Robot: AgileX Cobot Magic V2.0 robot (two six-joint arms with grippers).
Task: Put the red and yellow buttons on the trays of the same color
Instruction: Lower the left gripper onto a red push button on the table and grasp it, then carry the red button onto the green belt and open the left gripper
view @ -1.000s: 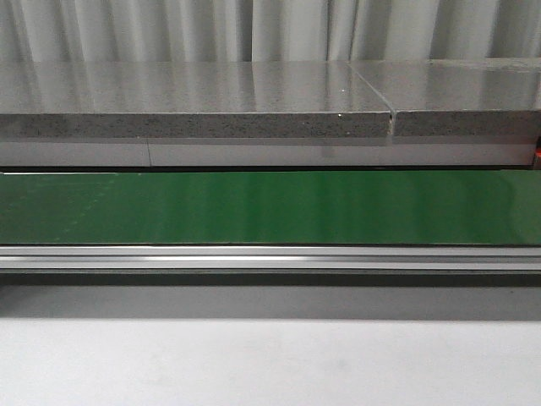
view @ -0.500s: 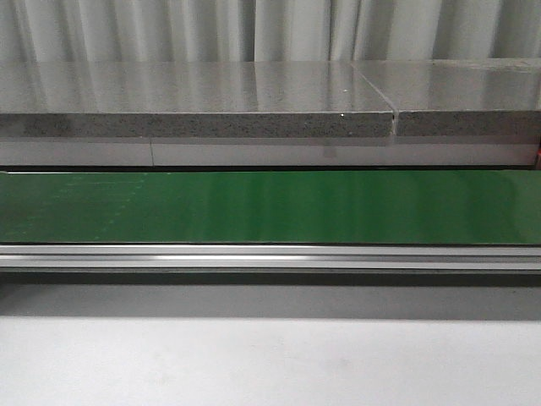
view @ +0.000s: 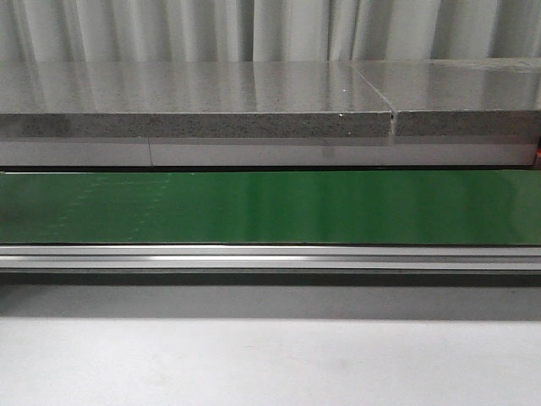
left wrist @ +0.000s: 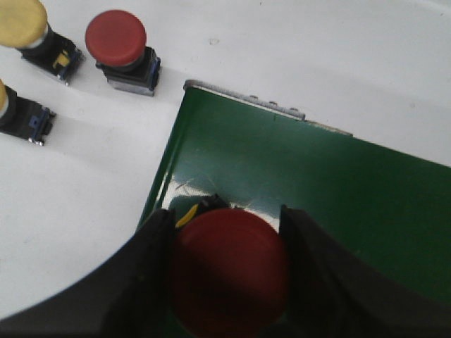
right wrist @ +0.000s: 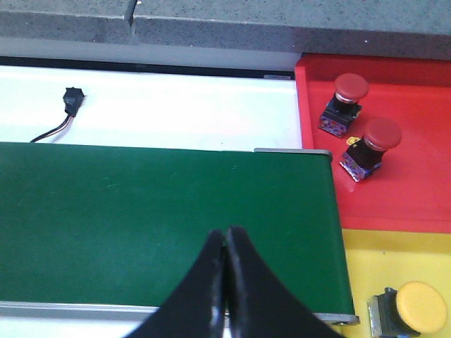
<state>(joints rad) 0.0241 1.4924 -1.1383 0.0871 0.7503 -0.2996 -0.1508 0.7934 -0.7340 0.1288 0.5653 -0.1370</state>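
In the left wrist view my left gripper (left wrist: pixel 227 225) is shut on a red button (left wrist: pixel 229 271) and holds it over the end of the green belt (left wrist: pixel 338 190). Another red button (left wrist: pixel 118 44) and two yellow buttons (left wrist: pixel 25 24) (left wrist: pixel 14 113) stand on the white table beyond the belt's end. In the right wrist view my right gripper (right wrist: pixel 225 236) is shut and empty over the green belt (right wrist: pixel 141 218). Two red buttons (right wrist: pixel 347 95) (right wrist: pixel 373 144) lie on the red tray (right wrist: pixel 409 190). One yellow button (right wrist: pixel 416 306) lies on the yellow tray (right wrist: pixel 373 260). No gripper or button shows in the front view.
The front view shows the green belt (view: pixel 270 207) with its metal rail (view: pixel 270 256), a grey stone ledge (view: pixel 194 106) behind and the white table (view: pixel 270 364) in front. A small black switch with wires (right wrist: pixel 70 98) lies on the white surface beyond the belt.
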